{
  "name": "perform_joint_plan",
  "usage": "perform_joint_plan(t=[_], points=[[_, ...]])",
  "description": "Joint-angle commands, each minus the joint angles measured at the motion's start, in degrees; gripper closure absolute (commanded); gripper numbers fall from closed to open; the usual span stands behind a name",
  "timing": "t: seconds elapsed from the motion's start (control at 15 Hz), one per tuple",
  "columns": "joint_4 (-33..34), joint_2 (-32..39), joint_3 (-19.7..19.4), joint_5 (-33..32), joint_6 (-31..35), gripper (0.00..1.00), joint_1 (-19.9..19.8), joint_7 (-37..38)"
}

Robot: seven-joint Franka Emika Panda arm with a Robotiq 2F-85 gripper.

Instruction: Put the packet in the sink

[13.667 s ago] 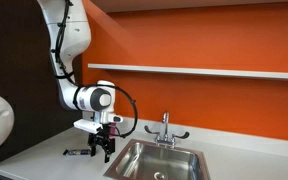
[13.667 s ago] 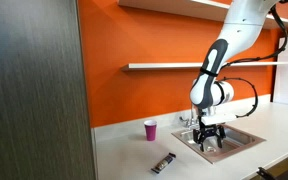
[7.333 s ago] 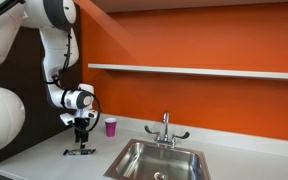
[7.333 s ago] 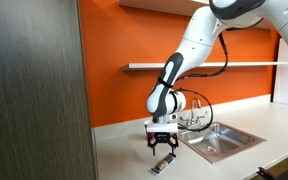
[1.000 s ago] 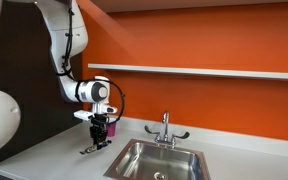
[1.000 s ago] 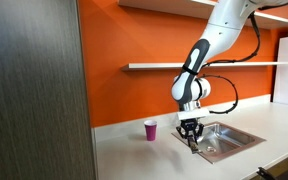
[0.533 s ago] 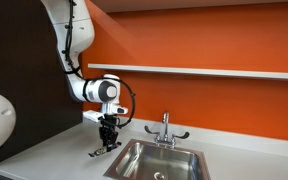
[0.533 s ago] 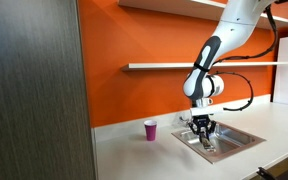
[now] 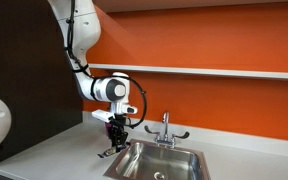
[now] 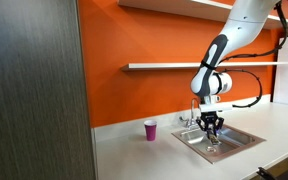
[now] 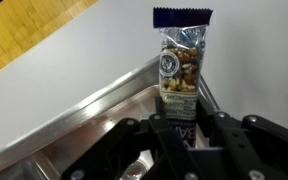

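In the wrist view the black jaws come in from 6 o'clock and are closed on the lower end of the packet [image 11: 181, 65], pinching it from both sides. The packet stands straight up toward 12 o'clock. It has a clear window showing nuts, a round label in the middle and a dark blue crimped end at the top.

Behind it, the steel rim of the sink [image 11: 94, 105] runs on a slant from 8 o'clock up to the packet. The packet's lower half lies over the sink's corner and its top end over the white table [image 11: 74, 60]. A yellow wood-grain surface [image 11: 19, 30] fills the 10 o'clock corner.

In an exterior view the packet [image 9: 108, 152] hangs from the jaws, low over the table, right at the 9 o'clock rim of the sink [image 9: 169, 162]. I cannot tell whether it touches the rim. In an exterior view the packet [image 10: 213, 141] appears low over the sink [image 10: 236, 139].

The chrome two-handled faucet [image 9: 165, 129] stands at the sink's 12 o'clock edge. A small pink cup [image 10: 150, 130] sits on the table well apart from the sink, at its 9 o'clock. The white arm [image 9: 109, 90] reaches down in front of the orange wall [image 9: 224, 105], which carries a long white shelf [image 9: 214, 72]. A dark wood-grain cabinet [image 10: 34, 90] fills the 9 o'clock side.
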Motion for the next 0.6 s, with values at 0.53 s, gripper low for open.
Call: perform_joint_plan(t=[0.53], points=[[2.2, 2.0, 0.8, 0.6, -0.2, 0.9, -1.5, -1.0]])
